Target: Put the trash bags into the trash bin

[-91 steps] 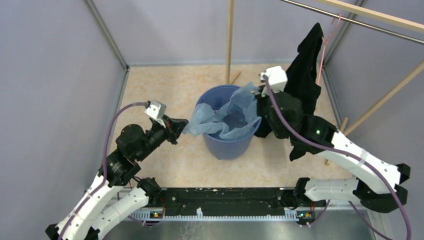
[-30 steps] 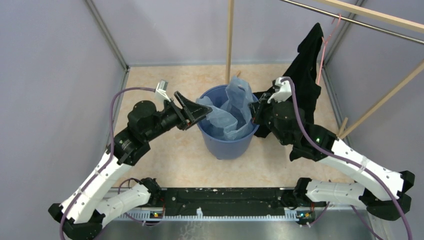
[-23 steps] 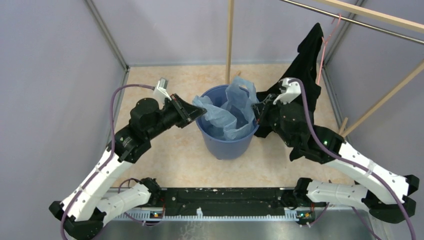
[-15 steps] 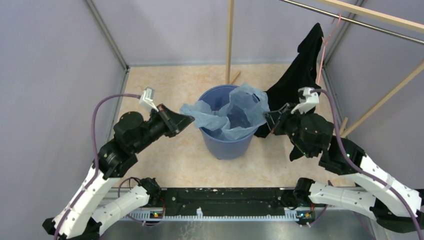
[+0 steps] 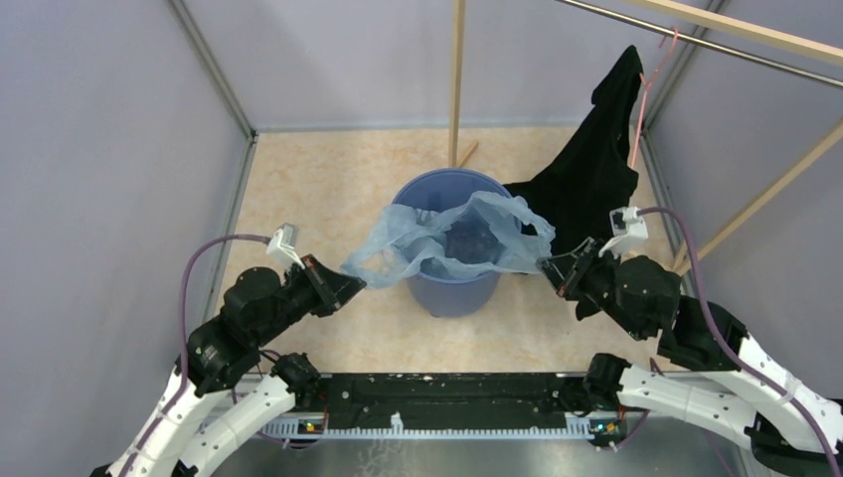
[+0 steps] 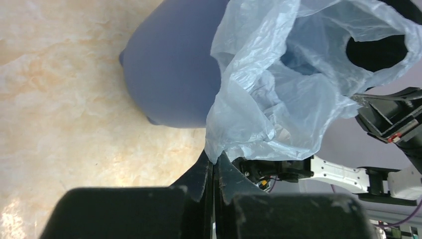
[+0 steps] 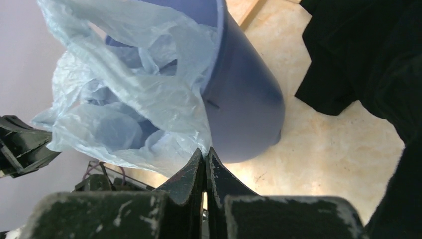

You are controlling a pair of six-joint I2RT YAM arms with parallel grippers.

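1. Two arms share this job around the bin (image 5: pixel 447 293), which stands upright between them with its mouth open; neither arm should nudge it.
2. Beyond the bin on its right hangs a black garment (image 5: pixel 596 169), so the right wrist should probably stay on the bin's near side.
3. Stretched across the bin's mouth is the bag (image 5: pixel 467 234), its middle sagging inside and both ends pulled out past the rim.
4. Left of the bin, the left gripper (image 5: pixel 353 285) is clamped on one end of the bag. Right of the bin, the right gripper (image 5: pixel 547 266) pinches the other.
5. Both pinched corners should stay outside the bin and be drawn down over its rim before release; otherwise the film would likely drape outside.
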